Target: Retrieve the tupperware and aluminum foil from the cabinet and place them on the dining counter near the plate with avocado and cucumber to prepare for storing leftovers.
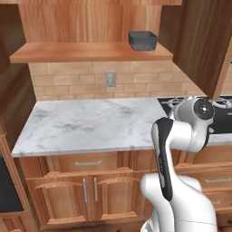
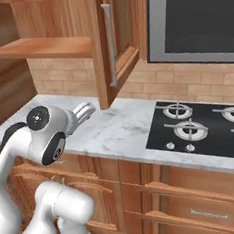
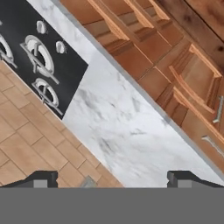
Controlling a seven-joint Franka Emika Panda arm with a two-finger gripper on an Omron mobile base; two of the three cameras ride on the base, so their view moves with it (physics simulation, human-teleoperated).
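One tupperware (image 1: 142, 40) sits on the cabinet (image 1: 90, 52) shelf.

You've got a white-grey marble worktop (image 1: 90, 124) stretching across in front of you, backed by a tan brick wall (image 1: 68, 81). Look at that brick in the left base view: a grey wall outlet (image 1: 110, 78) sits on it. To the right the worktop meets a black stove (image 2: 200, 127) set into the marble, with round burners under grey grates and a row of small silver knobs (image 2: 181, 146) along its near edge. Above the stove hangs a dark panel in a grey frame (image 2: 196, 19). Below the worktop you see brown panelled base cabinets (image 1: 86, 192) with slim metal handles, and drawers (image 2: 197, 202) under the stove.
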